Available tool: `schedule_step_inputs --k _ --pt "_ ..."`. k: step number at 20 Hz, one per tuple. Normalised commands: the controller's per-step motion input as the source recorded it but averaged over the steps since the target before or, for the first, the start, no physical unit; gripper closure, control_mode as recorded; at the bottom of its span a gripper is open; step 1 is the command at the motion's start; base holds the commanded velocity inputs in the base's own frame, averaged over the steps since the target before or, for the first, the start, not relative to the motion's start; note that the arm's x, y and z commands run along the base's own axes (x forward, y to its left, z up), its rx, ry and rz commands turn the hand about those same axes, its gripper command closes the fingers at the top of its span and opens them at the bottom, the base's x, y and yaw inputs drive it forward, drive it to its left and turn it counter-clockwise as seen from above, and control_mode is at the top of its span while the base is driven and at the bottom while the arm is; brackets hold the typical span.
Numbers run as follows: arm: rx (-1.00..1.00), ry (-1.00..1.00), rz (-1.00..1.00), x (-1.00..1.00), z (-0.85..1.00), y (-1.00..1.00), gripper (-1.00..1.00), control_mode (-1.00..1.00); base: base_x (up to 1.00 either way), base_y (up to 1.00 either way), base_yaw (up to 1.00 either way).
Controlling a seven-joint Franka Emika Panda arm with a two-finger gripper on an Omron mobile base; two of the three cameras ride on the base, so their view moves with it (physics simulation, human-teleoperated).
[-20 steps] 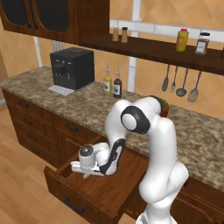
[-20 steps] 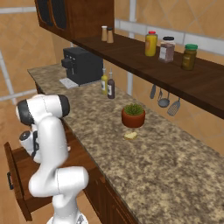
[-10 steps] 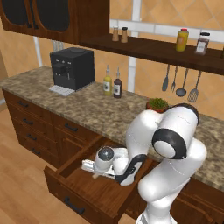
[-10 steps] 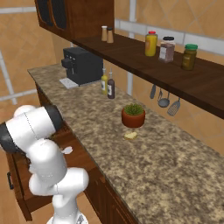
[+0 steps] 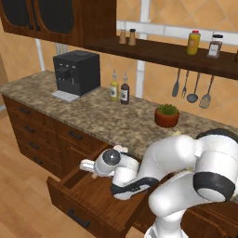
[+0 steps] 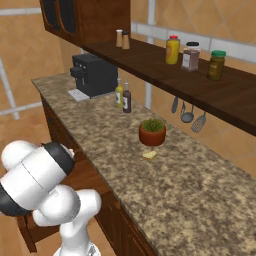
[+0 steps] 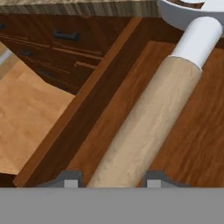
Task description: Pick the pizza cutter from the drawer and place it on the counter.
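The drawer (image 5: 100, 201) stands pulled out below the counter (image 5: 93, 118), dark reddish-brown inside. My gripper (image 5: 87, 166) is at about the height of its rim, near its back left corner, with the arm bent down over it. In the hand view the pizza cutter (image 7: 144, 113) is held above the drawer floor (image 7: 192, 144). Its tan wooden handle runs from bottom centre up to a white neck and pale head at top right. My gripper (image 7: 112, 181) is closed, one fingertip (image 7: 72, 181) on each side of the handle's near end. The drawer's side wall (image 7: 74, 131) runs along the left.
On the counter stand a black coffee machine (image 5: 76, 73), two bottles (image 5: 119, 88) and a potted plant (image 5: 167, 116). Utensils (image 5: 193, 89) hang under a dark shelf (image 5: 153, 52) holding jars. Narrow stacked drawers (image 5: 28, 130) sit to the left over wood flooring (image 7: 26, 118).
The arm's elbow and shoulder have swung right and folded down over the drawer. The hand has risen with the pizza cutter, lifting it off the drawer floor.
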Motion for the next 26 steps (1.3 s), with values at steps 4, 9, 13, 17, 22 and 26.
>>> schedule_step_inputs --k 4,9,13,17,22,26 --pt "-0.13 0.04 -0.05 0.05 1.0 0.23 1.0 -1.0 0.0 0.0 0.0" --pt "-0.03 0.23 -0.19 0.53 0.87 -0.29 1.0 -1.0 0.0 0.0 0.0" --pt "-0.07 0.16 -0.14 0.83 -0.02 -0.71 1.0 -1.0 0.0 0.0 0.0" --pt "-0.08 0.06 -0.1 0.82 -0.14 -0.47 1.0 -1.0 0.0 0.0 0.0" --pt "-0.01 0.06 -0.04 0.73 -0.06 -0.62 1.0 -1.0 0.0 0.0 0.0" --pt "0.0 0.01 0.0 0.67 -0.34 -0.46 1.0 -1.0 0.0 0.0 0.0"
